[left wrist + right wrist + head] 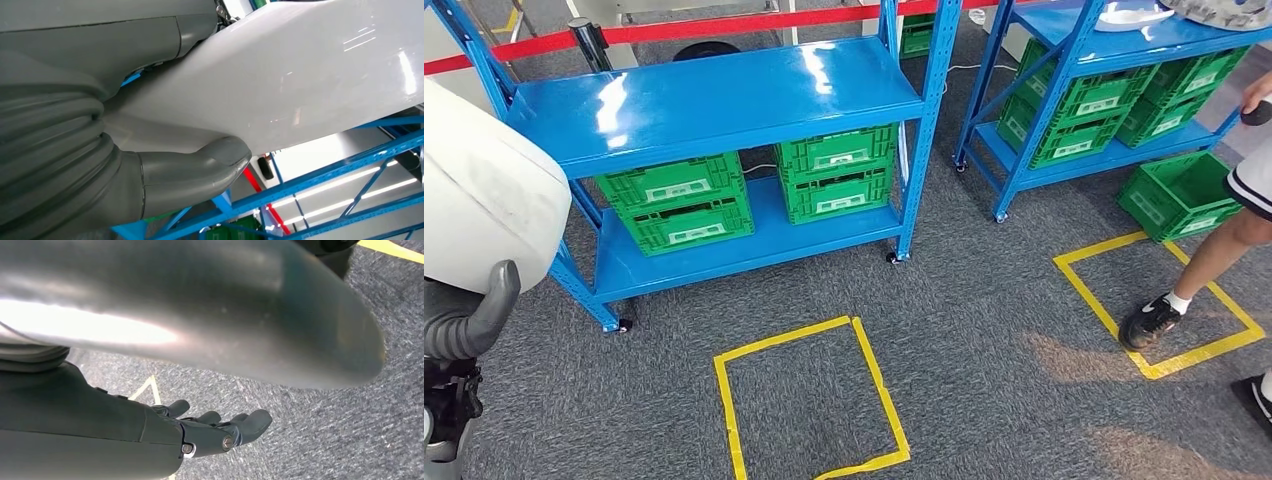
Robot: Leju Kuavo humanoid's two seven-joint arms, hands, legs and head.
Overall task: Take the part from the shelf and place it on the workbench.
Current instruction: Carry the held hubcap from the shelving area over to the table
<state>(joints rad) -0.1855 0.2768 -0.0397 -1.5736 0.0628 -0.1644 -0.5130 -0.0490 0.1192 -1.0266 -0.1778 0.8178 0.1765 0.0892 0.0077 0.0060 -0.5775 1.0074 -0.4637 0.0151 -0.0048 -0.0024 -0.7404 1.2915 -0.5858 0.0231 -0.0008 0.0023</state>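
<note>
In the head view the left hand [464, 320] sits at the left edge, its grey thumb hooked under a large white part [484, 190] that it carries in front of the near blue shelf [714, 100]; green crates [674, 205] fill the shelf's lower tier, a second blue shelf [1114, 50] with more crates stands to the right, and a loose green crate [1179, 195] rests on the carpet beside it; two yellow tape squares [809, 400] mark the grey floor, and a person's leg and shoe [1149, 320] stand inside the right one; a red barrier tape [724, 25] runs behind the shelves.

In the left wrist view the thumb [200, 172] presses against the glossy white part [300, 75], clamping it against the hand; blue shelf beams [320, 180] cross behind.

In the right wrist view the right hand [215, 430] hangs over the carpet, fingers loosely curled and apart, holding nothing; a silver arm section [175, 305] crosses above it.
</note>
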